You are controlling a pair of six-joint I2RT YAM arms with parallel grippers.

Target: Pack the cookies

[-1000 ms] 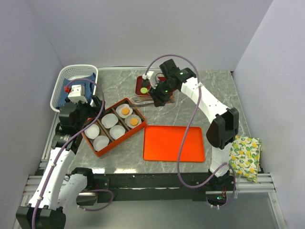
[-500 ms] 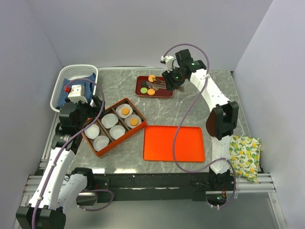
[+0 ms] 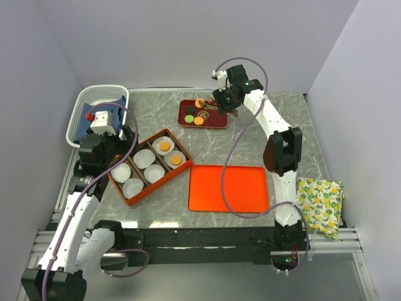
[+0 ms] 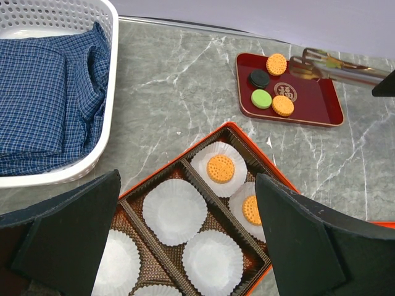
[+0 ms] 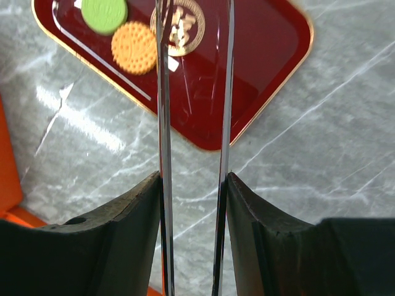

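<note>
- Four cookies lie on a dark red tray (image 4: pixel 315 106) at the far side of the table (image 3: pixel 288 128). An orange cookie (image 4: pixel 276 63) is at the tray's far edge. A black cookie (image 4: pixel 259 78) lies just nearer, with a green cookie (image 4: pixel 261 98) next to it.
- A second orange cookie (image 4: pixel 283 105) lies just beside the green one, close to a gold emblem (image 4: pixel 284 91) printed on the tray floor.
- Two more are packed in the orange box (image 4: pixel 229 126). A third orange cookie (image 4: pixel 220 168) and a fourth orange cookie (image 4: pixel 250 209) each sit in their own white paper cup, in the one compartment at the box's right end.
- The other four paper cups (image 4: pixel 175 211) in the box are plain white.
- The right end effector (image 5: pixel 192 185) is clenched on a pair of metal tongs (image 5: pixel 163 92).
- The two blades of the tongs stand apart and reach out over the right part of the tray. In the left wrist view their tips lie just beside the far orange cookie. I cannot tell whether they touch it.
- The left end effector (image 4: pixel 188 179) is released, its fingers wide apart. It hangs by the far left side of the box and grips nothing.
- A flat orange lid (image 3: pixel 229 188) lies on the table just right of the box.
- A white basket (image 4: pixel 111 61) holding a blue checked cloth (image 4: pixel 43 92) stands at the far left.
- A lemon-print cloth (image 3: pixel 322 204) lies at the near right corner.
</note>
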